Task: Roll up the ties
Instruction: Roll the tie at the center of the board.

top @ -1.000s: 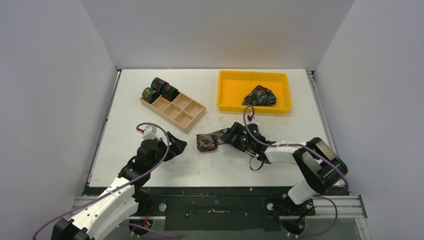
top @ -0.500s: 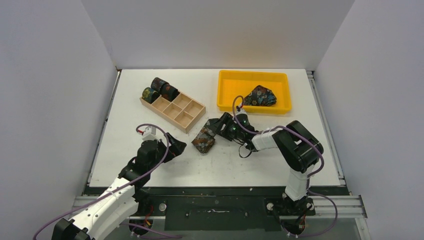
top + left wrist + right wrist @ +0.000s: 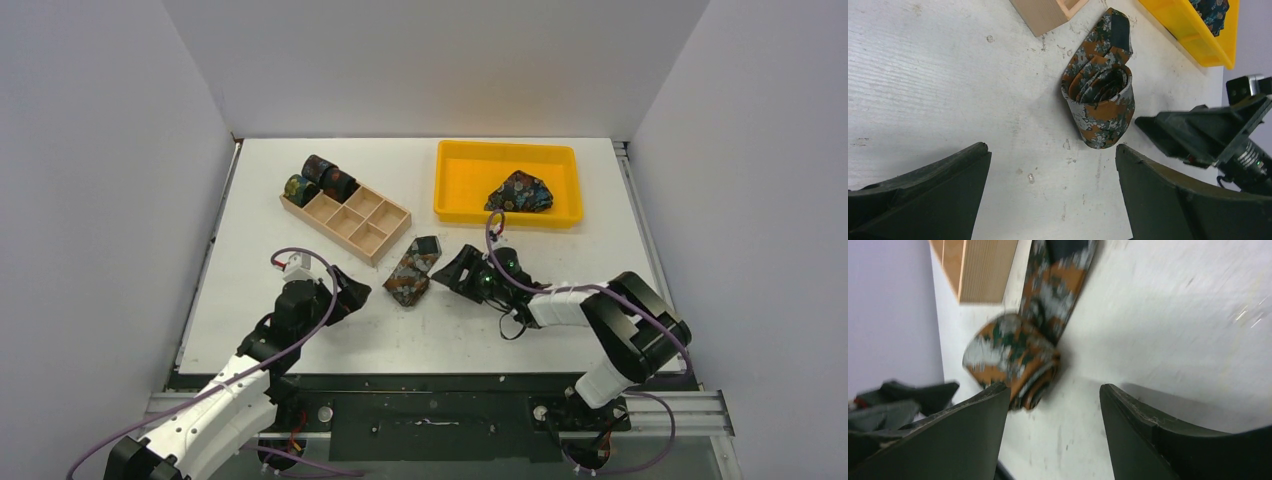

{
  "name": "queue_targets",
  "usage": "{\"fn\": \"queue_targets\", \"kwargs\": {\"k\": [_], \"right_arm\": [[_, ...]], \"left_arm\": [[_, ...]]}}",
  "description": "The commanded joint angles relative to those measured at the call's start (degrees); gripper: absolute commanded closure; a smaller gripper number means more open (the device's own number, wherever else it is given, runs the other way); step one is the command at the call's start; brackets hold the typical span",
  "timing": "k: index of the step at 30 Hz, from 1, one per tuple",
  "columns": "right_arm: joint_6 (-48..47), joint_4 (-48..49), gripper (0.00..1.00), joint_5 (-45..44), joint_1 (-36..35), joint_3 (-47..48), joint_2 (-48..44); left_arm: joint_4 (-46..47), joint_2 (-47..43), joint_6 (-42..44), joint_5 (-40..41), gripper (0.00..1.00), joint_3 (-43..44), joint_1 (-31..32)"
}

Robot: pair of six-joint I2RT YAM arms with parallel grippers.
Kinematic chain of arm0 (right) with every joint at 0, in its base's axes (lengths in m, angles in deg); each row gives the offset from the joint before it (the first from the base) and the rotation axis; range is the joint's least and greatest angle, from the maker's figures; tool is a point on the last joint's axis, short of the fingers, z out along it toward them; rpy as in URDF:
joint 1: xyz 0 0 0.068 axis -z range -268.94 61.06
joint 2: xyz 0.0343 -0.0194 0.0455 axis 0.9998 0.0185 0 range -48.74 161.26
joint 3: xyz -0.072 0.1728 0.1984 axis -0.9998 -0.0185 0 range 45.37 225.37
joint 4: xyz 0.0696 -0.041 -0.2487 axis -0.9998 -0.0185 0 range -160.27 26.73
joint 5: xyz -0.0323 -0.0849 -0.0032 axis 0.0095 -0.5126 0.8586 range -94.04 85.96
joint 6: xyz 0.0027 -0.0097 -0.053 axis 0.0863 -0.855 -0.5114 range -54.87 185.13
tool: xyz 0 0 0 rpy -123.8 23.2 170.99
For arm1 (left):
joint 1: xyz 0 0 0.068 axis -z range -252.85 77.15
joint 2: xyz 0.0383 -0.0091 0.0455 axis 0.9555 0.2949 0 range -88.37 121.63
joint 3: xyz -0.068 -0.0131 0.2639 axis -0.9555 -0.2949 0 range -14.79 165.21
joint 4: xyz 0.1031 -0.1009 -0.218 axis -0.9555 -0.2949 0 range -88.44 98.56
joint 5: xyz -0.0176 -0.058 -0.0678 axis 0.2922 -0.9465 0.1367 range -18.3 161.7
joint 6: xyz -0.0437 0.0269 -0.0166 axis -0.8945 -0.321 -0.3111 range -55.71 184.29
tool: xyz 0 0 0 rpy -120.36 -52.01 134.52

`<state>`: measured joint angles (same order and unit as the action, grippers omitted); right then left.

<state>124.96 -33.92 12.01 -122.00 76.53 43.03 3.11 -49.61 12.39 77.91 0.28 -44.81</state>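
A brown-rust fabric necktie with blue-grey speckles (image 3: 412,272) lies on the white counter (image 3: 560,250) near the middle of the overhead view, just below and right of the wooden compartment box (image 3: 358,225). Its lower end is wound into a loose coil, and the spiral shows end-on in the left wrist view. A short flat tail with a dark tip runs up toward the corner of the box. To me the roll looks partly done, with that tail left to take up.

The right hand (image 3: 463,272) sits just right of the coil, fingers spread with nothing between them. Its own picture is blurred, but the coil seems to lie ahead of the fingertips, untouched. The left hand (image 3: 352,290) waits at the lower left of the tie, wide open and empty, facing the coil's open end. I would guess they flank it so one can steady the coil while the other winds.

Three small dark rolled ties (image 3: 337,184) stand at the box's upper-left end, presumably finished. A blue floral tie (image 3: 520,192) lies bunched in the yellow plastic tray (image 3: 505,146) at upper right, likely waiting its turn.
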Motion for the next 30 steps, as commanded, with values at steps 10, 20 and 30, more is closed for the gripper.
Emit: {"fn": "queue_targets", "kwargs": {"k": [10,20,30], "right_arm": [[13.76,28.91,0.45,-5.52,-12.69,-9.72,5.76],[13.36,26.17,0.68,-5.67,-13.96,-0.74,14.08],[10.86,22.73,0.68,-3.83,-12.02,6.27,20.53]], "left_arm": [[-4.20,-5.03,-0.25,0.73,0.06,2.16,-0.35],[-8.50,-10.44,0.33,2.04,0.06,2.16,-0.43],[-7.72,-8.85,0.69,1.41,0.05,2.57,-0.52]]}}
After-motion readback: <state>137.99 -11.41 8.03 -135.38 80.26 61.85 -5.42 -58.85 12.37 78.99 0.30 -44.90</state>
